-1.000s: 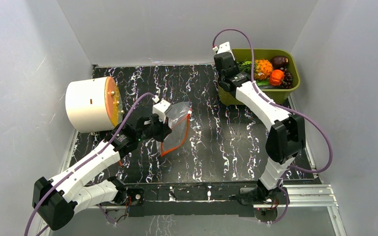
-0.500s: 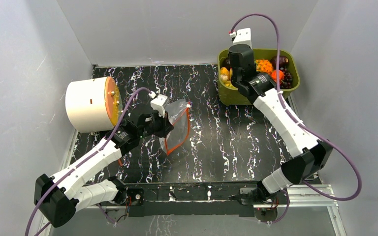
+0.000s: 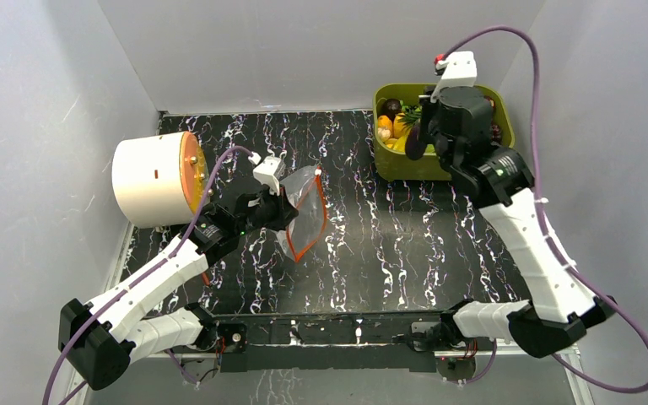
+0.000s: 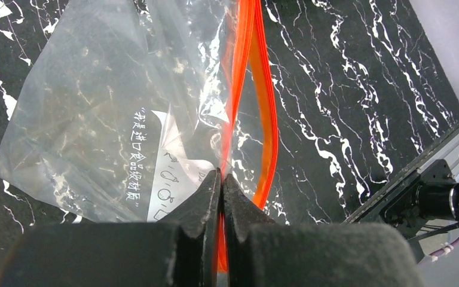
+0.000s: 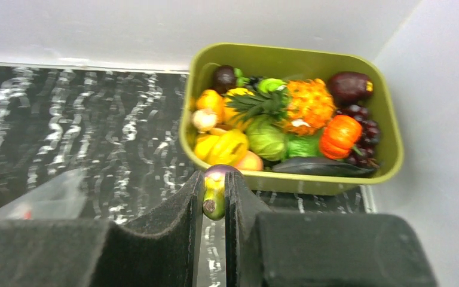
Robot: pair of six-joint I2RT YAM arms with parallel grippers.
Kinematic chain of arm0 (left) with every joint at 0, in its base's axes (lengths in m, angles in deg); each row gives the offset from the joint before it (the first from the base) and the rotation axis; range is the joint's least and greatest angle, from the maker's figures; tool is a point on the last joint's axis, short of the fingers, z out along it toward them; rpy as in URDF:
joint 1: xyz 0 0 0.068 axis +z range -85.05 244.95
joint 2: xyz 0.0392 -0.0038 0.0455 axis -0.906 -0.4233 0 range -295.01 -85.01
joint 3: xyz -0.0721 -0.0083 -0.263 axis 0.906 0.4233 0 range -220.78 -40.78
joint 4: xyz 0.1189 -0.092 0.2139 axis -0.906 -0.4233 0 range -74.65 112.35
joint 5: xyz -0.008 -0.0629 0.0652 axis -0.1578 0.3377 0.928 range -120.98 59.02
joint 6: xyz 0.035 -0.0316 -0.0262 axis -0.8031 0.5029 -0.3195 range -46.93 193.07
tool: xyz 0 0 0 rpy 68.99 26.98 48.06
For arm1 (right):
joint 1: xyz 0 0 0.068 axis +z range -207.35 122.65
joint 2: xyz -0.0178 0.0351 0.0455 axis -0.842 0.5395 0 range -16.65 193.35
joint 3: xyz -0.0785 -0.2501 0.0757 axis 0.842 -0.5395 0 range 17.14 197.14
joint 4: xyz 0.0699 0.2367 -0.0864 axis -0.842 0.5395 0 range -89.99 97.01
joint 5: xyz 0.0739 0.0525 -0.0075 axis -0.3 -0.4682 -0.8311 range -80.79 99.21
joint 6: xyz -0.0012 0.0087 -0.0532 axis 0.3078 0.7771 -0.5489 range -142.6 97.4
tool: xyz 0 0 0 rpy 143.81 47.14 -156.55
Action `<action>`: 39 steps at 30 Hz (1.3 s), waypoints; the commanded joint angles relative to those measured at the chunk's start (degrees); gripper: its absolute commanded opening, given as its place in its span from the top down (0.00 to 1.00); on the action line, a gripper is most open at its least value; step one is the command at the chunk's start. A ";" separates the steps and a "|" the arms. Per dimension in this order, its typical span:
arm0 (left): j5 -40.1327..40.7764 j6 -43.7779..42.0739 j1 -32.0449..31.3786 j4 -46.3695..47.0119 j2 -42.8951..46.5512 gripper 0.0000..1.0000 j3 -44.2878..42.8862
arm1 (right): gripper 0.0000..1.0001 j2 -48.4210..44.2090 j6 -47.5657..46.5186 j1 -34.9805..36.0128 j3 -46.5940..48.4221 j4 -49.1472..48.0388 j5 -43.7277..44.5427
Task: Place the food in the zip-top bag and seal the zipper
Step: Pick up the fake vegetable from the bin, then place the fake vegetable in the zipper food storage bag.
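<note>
- The zip-top bag sits left of the middle of the table. It is clear and crinkled, with white printed characters on its side. We cannot tell whether its lower edge touches the table.
- The zipper runs along the bag's mouth as two orange-red strips. They lie together at the far end and stand apart nearer the camera, so the mouth gapes a little.
- The left tool has its jaws pressed tight on one strip of the zipper and holds the bag up by that edge.
- The right tool is narrowed on a small purple-and-green piece, which stands upright between its fingers. It hangs just in front of the near wall of the olive-green bin.
- The rest of the food lies heaped in that bin at the far right corner, well apart from the bag:
  - the yellow pepper
  - the orange-red round piece
  - the maroon round fruit
  - the dark purple grapes
- A white drum with an orange face lies on its side at the far left of the table, near the left arm.
</note>
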 commanded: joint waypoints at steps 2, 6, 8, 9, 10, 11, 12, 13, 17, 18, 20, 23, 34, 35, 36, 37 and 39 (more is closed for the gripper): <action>0.86 3.01 -0.15 3.04 1.09 1.00 -1.64 | 1.00 -7.22 8.68 0.19 -1.78 -3.85 -17.02; 0.33 4.65 -0.15 4.74 1.21 1.00 -1.05 | 1.00 -11.78 16.62 0.19 -8.16 -9.74 -27.80; 0.45 5.10 -0.15 5.19 1.00 1.00 -1.03 | 1.00 -13.12 19.91 0.19 -10.42 -11.64 -31.64; 0.61 5.28 -0.15 5.34 0.92 1.00 -0.98 | 1.00 -13.39 21.36 0.19 -11.06 -12.25 -33.13; 0.75 5.53 -0.15 5.52 0.84 1.00 -0.88 | 1.00 -13.70 22.63 0.19 -11.92 -12.95 -34.95; 0.74 5.79 -0.16 5.76 0.77 1.00 -0.83 | 1.00 -14.06 23.78 0.19 -12.90 -13.70 -36.81; 0.76 6.13 -0.15 6.02 0.74 1.00 -0.85 | 1.00 -14.41 24.98 0.18 -13.95 -14.72 -38.16; 0.77 6.45 -0.13 6.26 0.75 1.00 -0.90 | 1.00 -14.91 26.38 0.19 -15.23 -15.73 -39.44; 0.13 8.04 -0.11 7.34 0.98 1.00 -0.87 | 1.00 -16.98 31.21 0.19 -21.25 -20.40 -42.27; -0.11 8.43 -0.15 7.58 1.12 1.00 -0.93 | 1.00 -17.47 32.31 0.19 -23.05 -21.73 -42.72; -0.72 9.25 -0.15 7.89 1.42 1.00 -0.73 | 1.00 -18.21 33.99 0.19 -26.63 -23.97 -43.31; -1.84 9.78 -0.15 9.10 1.69 1.00 -0.19 | 1.00 -18.39 35.61 0.19 -31.68 -27.44 -44.69; -8.52 14.52 -0.11 24.06 0.49 1.00 5.69 | 1.00 -16.22 35.45 1.36 -36.77 -30.46 -44.16; -9.22 14.91 -0.15 25.35 0.09 1.00 5.91 | 1.00 -15.65 34.95 1.56 -36.38 -29.62 -44.16; -9.99 15.43 -0.15 26.28 -0.26 1.00 5.96 | 1.00 -15.15 34.44 1.67 -35.98 -28.83 -43.91; -10.82 15.83 -0.15 27.15 -0.67 1.00 5.87 | 1.00 -14.76 34.15 1.76 -35.69 -28.36 -43.56; -12.43 15.94 -0.15 28.59 -1.51 1.00 5.22 | 1.00 -14.34 33.86 1.86 -35.33 -28.16 -42.77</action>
